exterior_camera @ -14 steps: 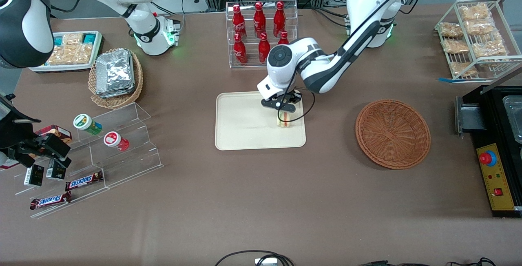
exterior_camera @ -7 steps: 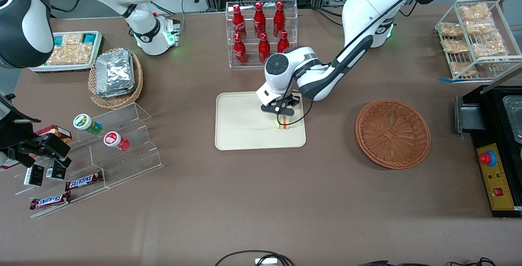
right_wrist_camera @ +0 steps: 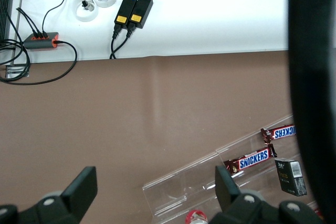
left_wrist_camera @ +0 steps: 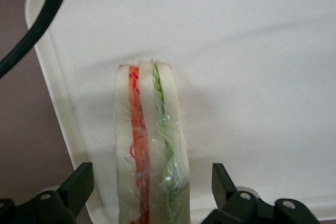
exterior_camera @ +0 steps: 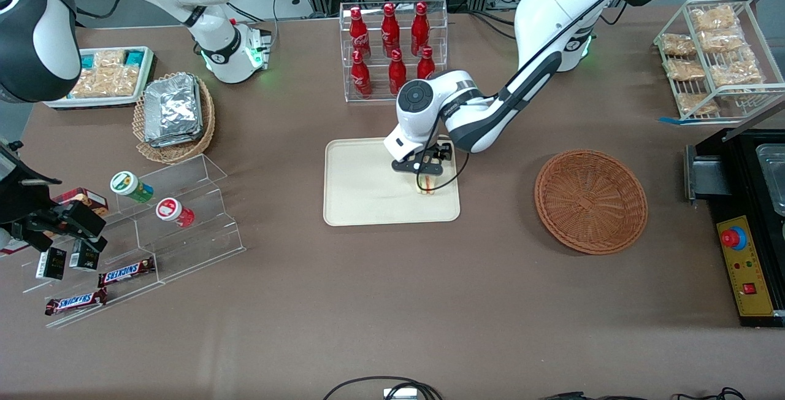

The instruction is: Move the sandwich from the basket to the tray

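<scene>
— Checking w/ you: where's the sandwich [left_wrist_camera: 151, 145]?
— Standing on edge on your tray [exterior_camera: 362, 197], near the rim toward the basket [exterior_camera: 590, 200]. Gripper [exterior_camera: 424, 165] sits just above it, fingers [left_wrist_camera: 79, 184] spread apart, not touching.

sandwich [left_wrist_camera: 149, 145]: the end nearest the wrist camera is cut off by the picture's edge.
gripper [exterior_camera: 424, 167]: its upper part is hidden by the arm's wrist above the sandwich.
tray [left_wrist_camera: 252, 51]: only one corner is shown around the sandwich.
</scene>
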